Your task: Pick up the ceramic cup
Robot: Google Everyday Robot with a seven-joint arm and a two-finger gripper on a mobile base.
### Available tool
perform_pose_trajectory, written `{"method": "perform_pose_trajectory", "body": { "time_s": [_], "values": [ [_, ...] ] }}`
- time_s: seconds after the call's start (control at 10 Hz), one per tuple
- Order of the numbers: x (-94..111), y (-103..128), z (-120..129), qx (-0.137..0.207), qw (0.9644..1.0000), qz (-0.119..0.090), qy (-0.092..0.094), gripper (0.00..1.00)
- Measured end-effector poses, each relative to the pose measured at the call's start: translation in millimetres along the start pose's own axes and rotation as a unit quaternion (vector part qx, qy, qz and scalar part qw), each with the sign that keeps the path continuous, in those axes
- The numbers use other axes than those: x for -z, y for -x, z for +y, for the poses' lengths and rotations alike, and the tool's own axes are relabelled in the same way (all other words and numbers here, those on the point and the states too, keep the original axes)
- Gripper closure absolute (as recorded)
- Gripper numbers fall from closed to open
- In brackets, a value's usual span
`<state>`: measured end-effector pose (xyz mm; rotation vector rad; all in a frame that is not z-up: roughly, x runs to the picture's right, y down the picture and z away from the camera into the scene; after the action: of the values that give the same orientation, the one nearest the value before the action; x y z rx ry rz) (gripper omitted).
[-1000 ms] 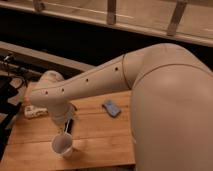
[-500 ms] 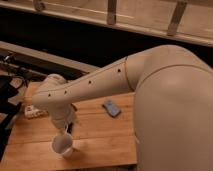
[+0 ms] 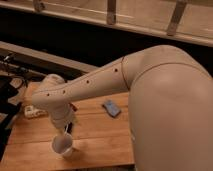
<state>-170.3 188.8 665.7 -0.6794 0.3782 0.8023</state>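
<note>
The cup (image 3: 62,145) stands upright on the wooden table (image 3: 102,137), and it has not shifted over the last second. Nor has the arm (image 3: 90,87) changed much. A second ago its wrist was already over the cup, and since then it has barely moved. The claw (image 3: 67,131) now hangs straight above the cup, well clear of its rim. Over the last half second the arm has hardly moved, so it looks to have settled into place.

Whether the claw is open, closed or already gripping the cup cannot be told, since the wrist hides that part. The cup still sits on the wood with its shadow tight beside it, so it has not been lifted.

My reading is that the claw is holding steady above the cup and the grasp has not begun. A flat blue-grey thing (image 3: 111,107) lies well apart from the cup, and a small pale thing (image 3: 31,111) lies further off beyond the wrist; neither is in the way
</note>
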Motion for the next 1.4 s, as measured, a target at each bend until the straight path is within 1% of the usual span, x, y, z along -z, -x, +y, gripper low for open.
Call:
{"method": "perform_pose_trajectory", "body": {
  "time_s": [0.1,0.3,0.5,0.7,0.8,1.0,1.1,1.2,1.3,1.4],
  "values": [
    [0,1,1,0.0,1.0,-0.001,0.001,0.35],
    [-13,2,5,0.002,0.9998,0.004,0.019,0.35],
    [-33,2,9,0.004,0.9992,0.016,0.037,0.35],
    [-50,4,12,0.005,0.9982,0.033,0.05,0.35],
    [-62,5,12,0.006,0.998,0.038,0.05,0.35],
    [-67,6,12,0.006,0.9984,0.034,0.044,0.35],
    [-63,7,13,0.004,0.9984,0.034,0.045,0.38],
    [-60,8,12,0.005,0.9983,0.037,0.044,0.47],
    [-61,9,13,0.007,0.9982,0.04,0.044,0.54],
    [-65,10,13,0.01,0.9982,0.042,0.042,0.56]
  ]
}}
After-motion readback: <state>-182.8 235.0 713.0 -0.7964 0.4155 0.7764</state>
